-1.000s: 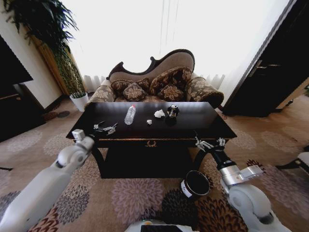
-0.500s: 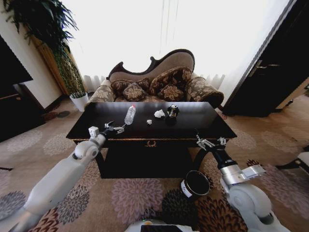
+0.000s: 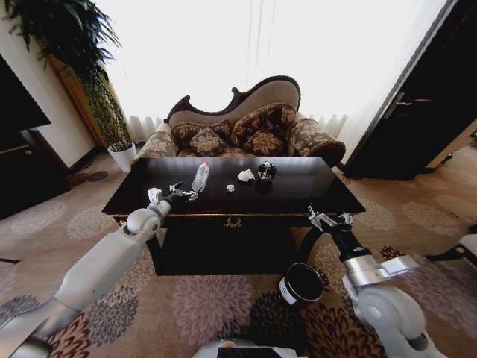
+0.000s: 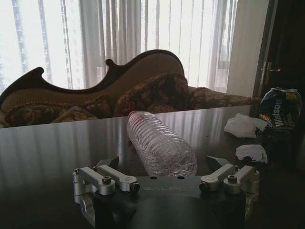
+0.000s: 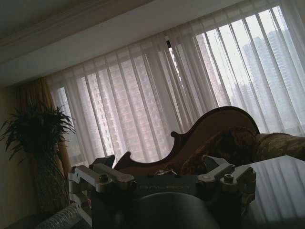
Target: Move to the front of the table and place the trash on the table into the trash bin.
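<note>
"Watsons" on the crushed dark can [image 4: 280,112], faint embossed "GALBOT" on the left claw [image 4: 167,177] body

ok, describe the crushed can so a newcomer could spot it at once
Start at the dark glossy table in front of the sofa. Among the trash near its far edge, right of the lying clear bottle and two white paper lumps, is the crushed can: the only dark, shiny, printed piece.
</note>
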Motion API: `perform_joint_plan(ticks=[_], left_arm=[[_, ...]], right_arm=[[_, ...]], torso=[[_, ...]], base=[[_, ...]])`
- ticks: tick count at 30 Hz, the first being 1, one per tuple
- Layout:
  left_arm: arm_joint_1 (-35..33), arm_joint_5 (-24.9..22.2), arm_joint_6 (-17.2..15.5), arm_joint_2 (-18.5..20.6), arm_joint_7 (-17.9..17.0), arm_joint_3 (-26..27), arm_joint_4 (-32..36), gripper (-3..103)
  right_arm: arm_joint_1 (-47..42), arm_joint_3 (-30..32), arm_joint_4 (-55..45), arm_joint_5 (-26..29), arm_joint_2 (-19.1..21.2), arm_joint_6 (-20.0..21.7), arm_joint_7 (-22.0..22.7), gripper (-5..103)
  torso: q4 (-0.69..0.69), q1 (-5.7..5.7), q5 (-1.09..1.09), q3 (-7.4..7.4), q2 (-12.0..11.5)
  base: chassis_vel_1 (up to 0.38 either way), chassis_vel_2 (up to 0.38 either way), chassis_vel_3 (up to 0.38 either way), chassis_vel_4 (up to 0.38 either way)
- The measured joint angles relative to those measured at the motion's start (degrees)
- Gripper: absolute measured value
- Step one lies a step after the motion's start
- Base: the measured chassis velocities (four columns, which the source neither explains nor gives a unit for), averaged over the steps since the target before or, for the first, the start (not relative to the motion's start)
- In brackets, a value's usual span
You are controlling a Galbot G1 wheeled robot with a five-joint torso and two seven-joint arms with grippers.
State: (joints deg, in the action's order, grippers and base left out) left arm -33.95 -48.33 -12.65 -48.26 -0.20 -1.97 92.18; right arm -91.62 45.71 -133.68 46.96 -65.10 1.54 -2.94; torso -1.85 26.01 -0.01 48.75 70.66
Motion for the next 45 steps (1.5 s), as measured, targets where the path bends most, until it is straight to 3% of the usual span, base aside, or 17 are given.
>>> perform_joint_plan(ticks=[20,25,27,30,33,34,35,41,45], left_arm=[[6.5,2.3,1.3,-5.3,0.6,-4.4,-7.6,103],[6.8,2.7,1.5,-6.4,0.6,-4.7,-8.8,97],[6.9,2.8,1.5,-6.7,0.6,-4.6,-9.2,93],[6.9,2.8,1.5,-6.7,0.4,-4.4,-8.9,76],[6.8,2.9,1.5,-6.4,0.4,-4.3,-8.5,70],[6.4,2.9,1.5,-6.1,0.4,-4.0,-8.1,59],[6.1,2.9,1.5,-5.9,0.4,-3.8,-7.8,55],[4.1,2.8,1.5,-4.5,0.3,-2.2,-5.8,48],[0.1,1.4,1.4,-0.4,-0.4,1.5,-0.3,36]], right_arm=[[-0.1,0.6,0.5,0.3,-0.2,-0.4,-0.7,100],[0.1,0.8,0.5,0.6,0.3,-0.4,-0.7,100],[0.1,0.9,0.5,0.7,0.5,-0.5,-0.7,100],[-0.1,1.0,0.2,0.7,0.4,-0.4,-0.6,100],[-0.3,1.0,0.0,0.7,0.3,-0.4,-0.5,100],[-0.4,1.0,0.0,0.7,0.2,-0.4,-0.5,100],[-0.4,1.0,-0.1,0.7,0.1,-0.4,-0.5,100],[-0.5,1.0,-0.5,0.5,-0.4,-0.3,-0.4,100],[-1.0,0.9,-1.0,0.2,-0.9,-0.3,-0.3,100]], torso=[[0.0,0.0,0.0,0.0,0.0],[0.0,0.0,0.0,0.0,0.0],[-0.01,0.0,0.0,0.01,0.0],[-0.01,0.0,-0.01,0.01,0.0],[-0.01,0.0,0.0,0.0,0.0],[-0.01,0.0,0.0,0.0,0.0],[-0.01,0.0,-0.01,0.0,0.0],[-0.01,0.0,-0.01,0.0,0.0],[-0.02,0.0,-0.02,0.0,0.0]], base=[[0.0,0.0,0.0,0.0],[0.0,0.0,0.0,0.0],[0.0,0.0,0.0,0.0],[0.0,0.0,0.0,0.0],[0.0,0.0,0.0,0.0],[0.0,0.0,0.0,0.0],[0.0,0.0,0.0,0.0],[0.0,0.0,0.0,0.0],[0.0,0.0,0.0,0.0]])
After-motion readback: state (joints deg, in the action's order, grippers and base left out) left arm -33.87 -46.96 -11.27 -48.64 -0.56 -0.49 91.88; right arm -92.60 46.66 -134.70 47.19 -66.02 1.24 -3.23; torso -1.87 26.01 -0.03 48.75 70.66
